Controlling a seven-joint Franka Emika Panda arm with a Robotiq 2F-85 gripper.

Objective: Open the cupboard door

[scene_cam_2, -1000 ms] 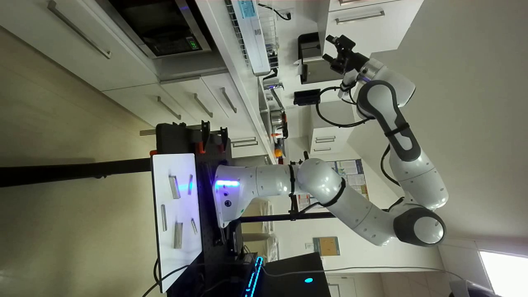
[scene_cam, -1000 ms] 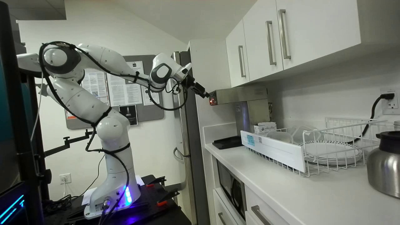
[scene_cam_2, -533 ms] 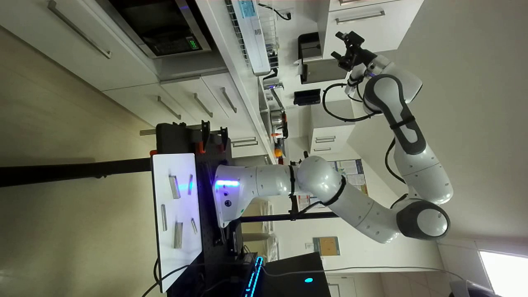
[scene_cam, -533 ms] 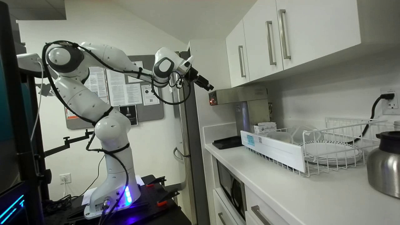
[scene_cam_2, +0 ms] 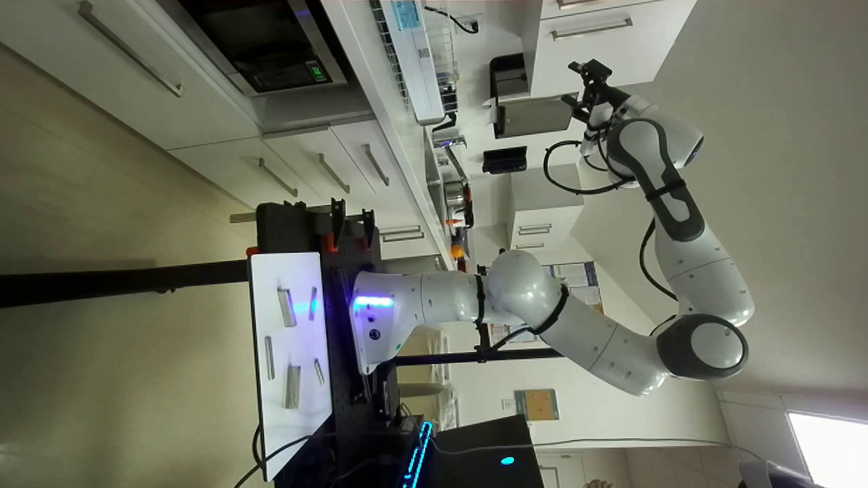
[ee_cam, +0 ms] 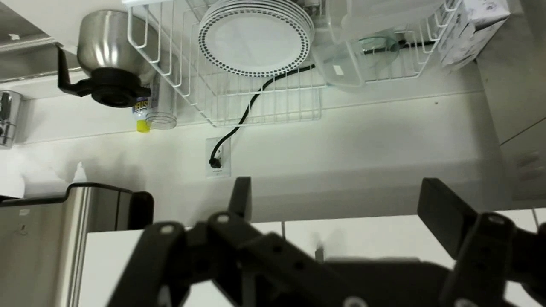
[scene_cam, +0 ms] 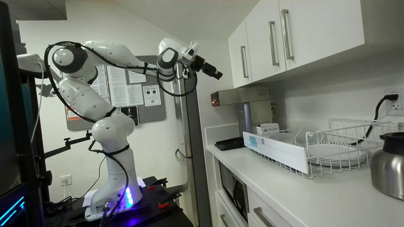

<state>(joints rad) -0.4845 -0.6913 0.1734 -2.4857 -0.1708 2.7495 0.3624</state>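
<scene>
Flat white wall-cupboard doors with silver bar handles hang in a row, all shut. In an exterior view there are the far door [scene_cam: 236, 63], the middle door [scene_cam: 259, 47] and the near door [scene_cam: 325, 31]. I cannot tell which one the task means. My gripper [scene_cam: 219, 75] is open and empty, apart from the doors, near the height of their lower edges. It also shows open in the sideways exterior view [scene_cam_2: 574, 84]. In the upside-down wrist view the middle door [ee_cam: 375, 236] and part of its handle [ee_cam: 319, 254] lie between my spread fingers [ee_cam: 337, 187]; the gripper hides much of the doors.
A steel machine [scene_cam: 243, 96] stands under the far door. A white wire dish rack [scene_cam: 276, 153] with plates and a steel carafe [scene_cam: 388, 171] stand on the counter. A tall grey panel [scene_cam: 199, 142] is beside the fridge. A steel dispenser [scene_cam_2: 539, 118] hangs beside the cupboards.
My gripper has risen and moved closer to the cupboard doors, staying open. The doors have not moved. A small skin-coloured shape now shows at the bottom edge of an exterior view.
</scene>
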